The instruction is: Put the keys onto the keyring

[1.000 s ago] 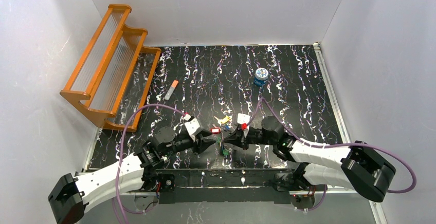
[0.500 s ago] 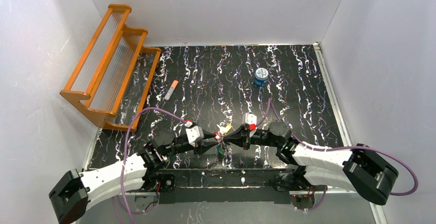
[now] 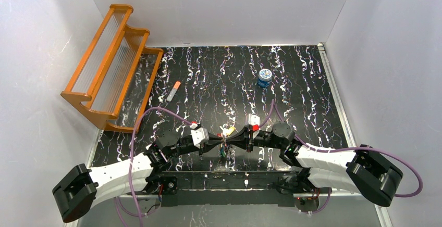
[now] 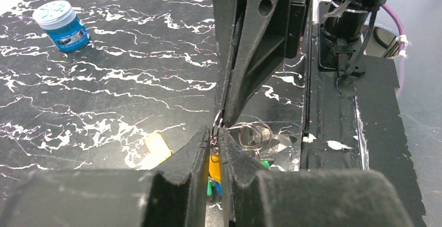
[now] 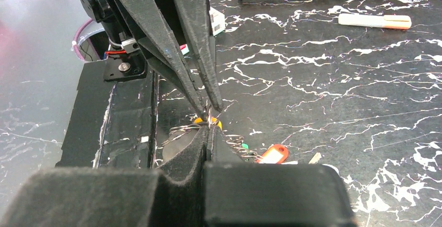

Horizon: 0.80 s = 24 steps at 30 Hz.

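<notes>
A bunch of keys [image 3: 224, 152] with green, blue and orange heads hangs between my two grippers near the table's front edge. Its thin metal keyring [image 4: 217, 123] stands upright. My left gripper [image 4: 215, 133] is closed to a narrow slit on the ring's wire, with an orange key head [image 4: 213, 167] just below its tips. From the opposite side my right gripper [image 5: 209, 127] is shut on the same ring. More wire rings [image 4: 251, 134] trail beside it. A yellow tag [image 4: 157, 149] and a red tag [image 5: 273, 153] lie on the table under the bunch.
A small blue tin [image 3: 265, 77] stands at the back right. An orange-tipped white tube [image 3: 173, 91] lies left of centre. An orange wooden rack [image 3: 112, 65] leans in the back left corner. The black taped front edge [image 4: 333, 133] runs just in front of the grippers.
My left gripper has narrowed its jaws onto the ring. The right gripper swung toward it earlier, lifting the bunch.
</notes>
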Each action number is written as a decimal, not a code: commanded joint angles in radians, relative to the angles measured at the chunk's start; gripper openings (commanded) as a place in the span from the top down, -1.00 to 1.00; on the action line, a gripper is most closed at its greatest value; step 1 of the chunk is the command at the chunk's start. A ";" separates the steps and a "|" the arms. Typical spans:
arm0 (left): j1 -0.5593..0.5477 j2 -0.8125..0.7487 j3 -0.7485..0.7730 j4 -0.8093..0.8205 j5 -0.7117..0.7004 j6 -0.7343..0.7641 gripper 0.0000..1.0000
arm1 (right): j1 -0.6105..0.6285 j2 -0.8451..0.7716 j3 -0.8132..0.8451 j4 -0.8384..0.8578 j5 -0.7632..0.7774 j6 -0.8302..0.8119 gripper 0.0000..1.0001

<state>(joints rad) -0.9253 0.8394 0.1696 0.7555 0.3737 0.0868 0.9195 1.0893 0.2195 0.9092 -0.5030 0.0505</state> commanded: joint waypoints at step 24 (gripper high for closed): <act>-0.003 -0.024 0.320 -0.615 -0.178 0.316 1.00 | -0.015 -0.100 0.142 -0.173 0.159 -0.110 -0.33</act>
<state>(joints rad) -0.9253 0.8452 0.3710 0.4019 0.2676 0.2630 0.9161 0.9981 0.2867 0.7734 -0.3466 0.0013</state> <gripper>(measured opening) 0.009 0.664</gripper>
